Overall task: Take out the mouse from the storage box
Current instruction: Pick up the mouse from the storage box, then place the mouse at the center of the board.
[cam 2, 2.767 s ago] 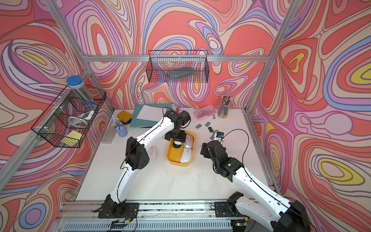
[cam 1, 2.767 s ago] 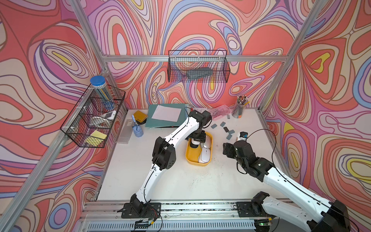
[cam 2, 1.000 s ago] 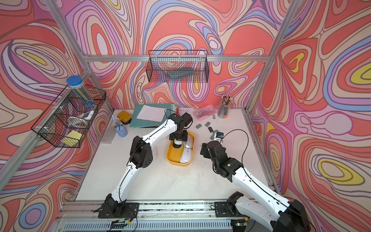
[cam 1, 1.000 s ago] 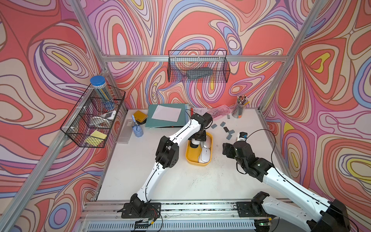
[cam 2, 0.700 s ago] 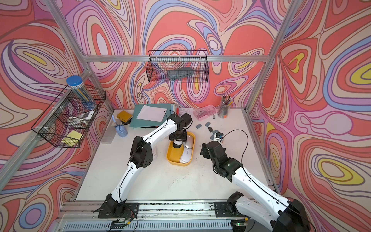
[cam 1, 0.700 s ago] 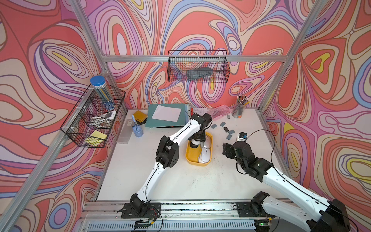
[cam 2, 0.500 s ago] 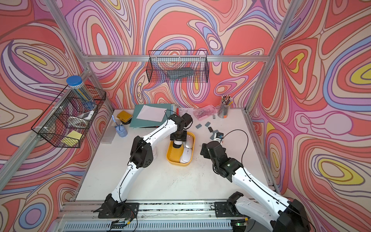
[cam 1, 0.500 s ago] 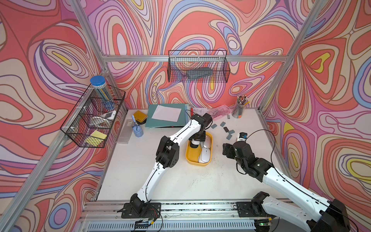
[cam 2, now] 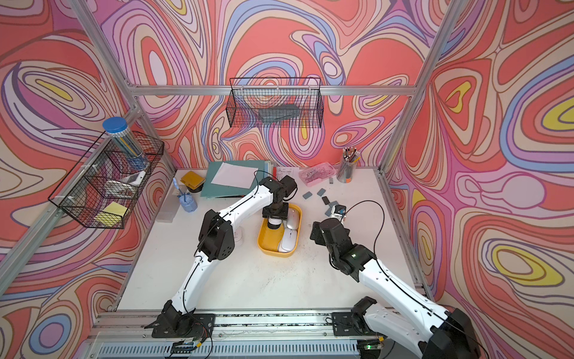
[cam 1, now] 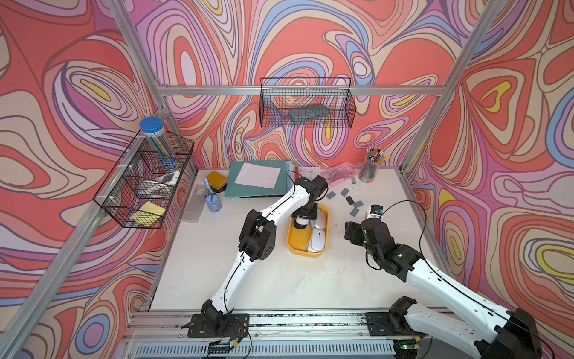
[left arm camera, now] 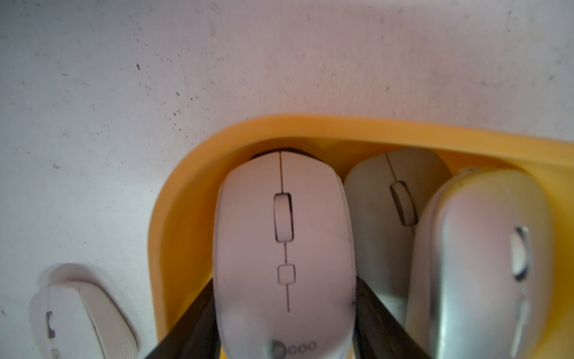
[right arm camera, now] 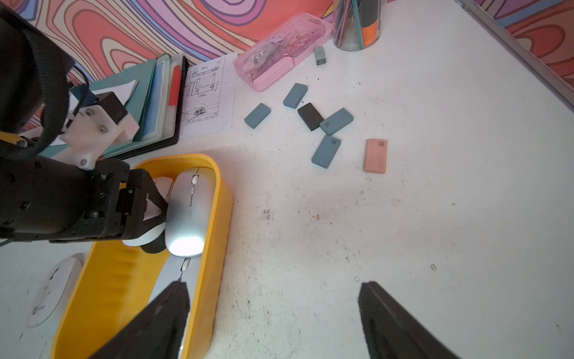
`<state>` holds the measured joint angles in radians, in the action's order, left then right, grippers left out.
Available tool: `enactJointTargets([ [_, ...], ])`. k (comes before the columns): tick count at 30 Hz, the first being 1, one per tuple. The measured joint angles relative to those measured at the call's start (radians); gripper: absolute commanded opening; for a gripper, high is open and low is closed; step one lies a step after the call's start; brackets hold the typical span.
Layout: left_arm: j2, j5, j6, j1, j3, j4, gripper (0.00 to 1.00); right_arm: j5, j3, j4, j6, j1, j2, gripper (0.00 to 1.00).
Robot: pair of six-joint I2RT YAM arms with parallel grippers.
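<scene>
White tabletop [left arm camera: 124, 62], left gripper [left arm camera: 284, 279] clamping mouse [left arm camera: 284, 236] in storage box [left arm camera: 174, 202], hidden from above

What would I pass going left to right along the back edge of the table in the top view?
yellow pad → teal folder → pink clear case → pencil cup

White mouse [left arm camera: 284, 248]: rear cropped by the left wrist view's edge; mostly hidden under the left gripper [cam 1: 301, 221] in both top views. Middle mouse [left arm camera: 379, 217]: half behind silver mouse [left arm camera: 481, 264]. Wire basket [cam 1: 341, 108]: dark item [cam 1: 307, 112], possibly a case, too small to tell.
</scene>
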<state>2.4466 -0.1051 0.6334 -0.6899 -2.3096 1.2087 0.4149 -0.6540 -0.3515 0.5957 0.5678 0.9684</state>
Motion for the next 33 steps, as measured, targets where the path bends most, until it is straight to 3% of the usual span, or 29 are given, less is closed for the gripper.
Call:
enactJointTargets([
  [20, -0.207, -0.040, -0.033, -0.018, 0.076, 0.002, 0.51, 0.000, 0.000, 0.001, 0.000, 0.000, -0.006, 0.87],
  [27, -0.368, -0.051, -0.039, 0.083, 0.293, -0.053, 0.51, 0.000, 0.005, 0.002, 0.000, 0.000, -0.006, 0.87],
  [33, -0.379, -0.036, -0.051, 0.166, 0.457, -0.145, 0.51, 0.000, 0.005, 0.001, 0.000, 0.000, -0.005, 0.87],
])
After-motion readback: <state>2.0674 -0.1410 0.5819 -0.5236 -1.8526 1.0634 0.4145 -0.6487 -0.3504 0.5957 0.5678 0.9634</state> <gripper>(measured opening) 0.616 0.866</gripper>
